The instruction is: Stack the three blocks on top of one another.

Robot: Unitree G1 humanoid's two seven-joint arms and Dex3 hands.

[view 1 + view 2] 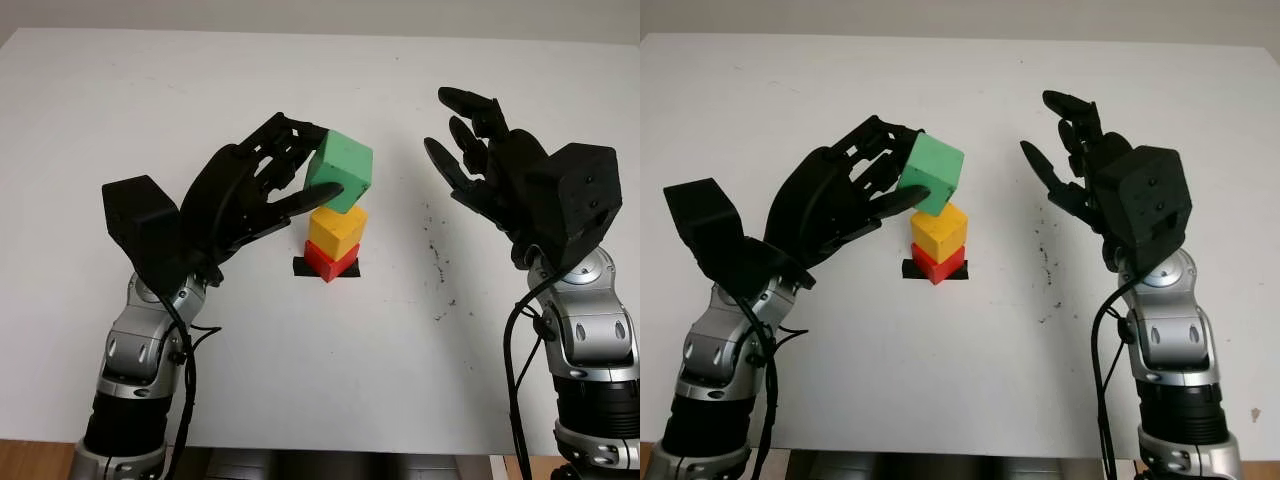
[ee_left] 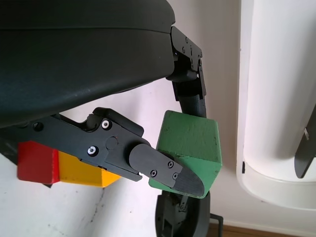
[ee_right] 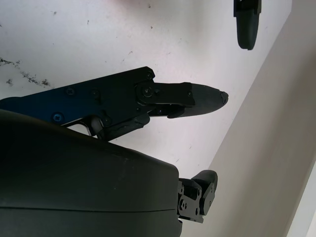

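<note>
A yellow block [image 1: 337, 231] sits on a red block [image 1: 330, 262] near the middle of the white table [image 1: 150, 110], over a black mark [image 1: 303, 267]. My left hand [image 1: 305, 172] is shut on a green block [image 1: 341, 171] and holds it tilted just above the yellow one, its lower corner close to the yellow top. In the left wrist view the green block [image 2: 190, 150] is pinched between thumb and fingers, with the yellow block [image 2: 81, 170] and red block [image 2: 37, 162] behind. My right hand [image 1: 470, 150] hovers open to the right of the stack.
Dark specks and smudges [image 1: 437, 250] mark the table right of the stack. The table's front edge [image 1: 330, 450] runs near the arms' bases. A white cylinder [image 2: 276, 98] appears in the left wrist view.
</note>
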